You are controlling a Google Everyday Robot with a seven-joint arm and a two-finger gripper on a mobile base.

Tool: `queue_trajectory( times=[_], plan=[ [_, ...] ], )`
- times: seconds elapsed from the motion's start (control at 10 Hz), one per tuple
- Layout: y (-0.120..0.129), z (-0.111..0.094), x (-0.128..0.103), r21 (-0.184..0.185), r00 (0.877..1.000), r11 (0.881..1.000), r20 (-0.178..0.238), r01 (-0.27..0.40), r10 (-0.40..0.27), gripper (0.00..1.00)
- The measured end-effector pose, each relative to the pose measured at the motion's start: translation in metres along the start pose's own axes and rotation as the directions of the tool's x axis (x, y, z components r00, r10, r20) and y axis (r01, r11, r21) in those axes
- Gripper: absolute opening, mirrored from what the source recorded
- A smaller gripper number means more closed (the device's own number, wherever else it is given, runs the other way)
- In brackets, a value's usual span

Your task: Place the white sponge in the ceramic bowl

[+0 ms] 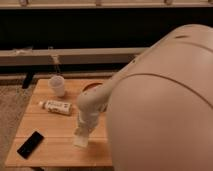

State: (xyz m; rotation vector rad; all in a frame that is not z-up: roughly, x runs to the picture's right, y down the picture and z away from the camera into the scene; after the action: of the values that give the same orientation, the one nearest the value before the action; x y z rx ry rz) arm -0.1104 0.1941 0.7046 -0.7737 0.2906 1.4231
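Observation:
The white sponge [80, 141] is a small off-white block held above the front half of the wooden table [50, 125]. My gripper [83, 131] points straight down and is closed on the sponge. The ceramic bowl [91, 86] is orange-brown and stands at the back of the table. Only part of its rim shows, because my arm [92, 102] covers the rest. The bowl lies behind the gripper, further from me.
A translucent plastic cup [57, 85] stands at the back left. A white labelled bottle [56, 106] lies on its side left of the arm. A black flat device [30, 144] lies at the front left. The robot's large beige body [165, 105] fills the right side.

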Motion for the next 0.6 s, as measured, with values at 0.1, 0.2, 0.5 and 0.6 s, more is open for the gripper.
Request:
queue_trajectory(
  times=[0.1,0.2,0.5,0.6],
  plan=[
    [0.008,-0.017,0.0,-0.013,0.999,0.999,0.021,0.032,-0.032,0.0],
    [0.015,-0.03,0.0,-0.025,0.997,0.998,0.041,0.061,-0.06,0.0],
    [0.022,-0.063,-0.002,-0.063,0.993,0.993,0.076,0.095,-0.09,0.0],
    [0.019,-0.068,-0.008,-0.061,0.994,0.995,0.072,0.084,-0.08,0.0]
  ],
)
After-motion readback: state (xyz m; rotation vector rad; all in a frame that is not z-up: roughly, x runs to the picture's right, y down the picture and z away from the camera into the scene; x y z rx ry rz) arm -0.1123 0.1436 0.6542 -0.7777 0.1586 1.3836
